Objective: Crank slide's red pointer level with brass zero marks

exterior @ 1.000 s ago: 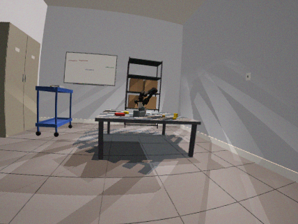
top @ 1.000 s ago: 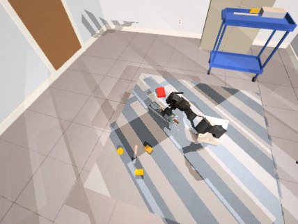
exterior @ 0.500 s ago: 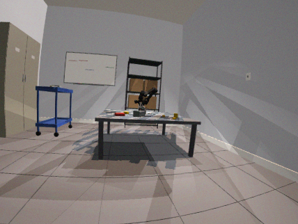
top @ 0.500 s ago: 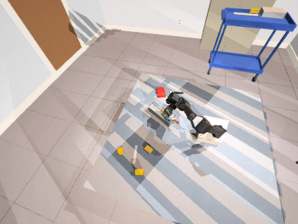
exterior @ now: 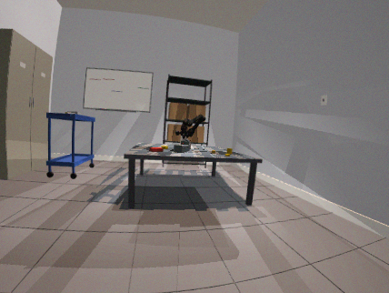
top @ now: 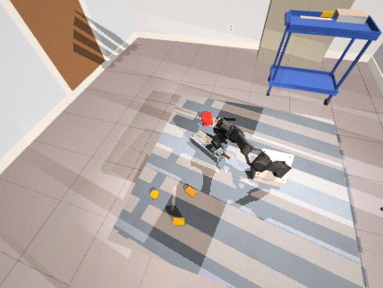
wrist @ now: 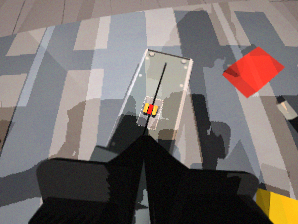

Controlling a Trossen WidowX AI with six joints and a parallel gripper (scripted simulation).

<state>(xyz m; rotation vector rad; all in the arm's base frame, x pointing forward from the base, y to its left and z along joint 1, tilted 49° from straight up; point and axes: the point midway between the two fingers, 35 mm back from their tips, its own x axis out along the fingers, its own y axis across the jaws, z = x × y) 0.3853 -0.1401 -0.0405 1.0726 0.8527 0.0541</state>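
On the table [exterior: 191,157] there are three small yellow-orange blocks [top: 191,191], one red block [top: 207,118], one crank machine [top: 203,140] and one robot arm [top: 243,144] with one gripper [wrist: 144,150]. Around it the room holds one blue cart [top: 329,27], one black shelf rack [exterior: 168,105], one whiteboard [exterior: 117,90], one cabinet [exterior: 20,95] and one brown door [top: 54,36].
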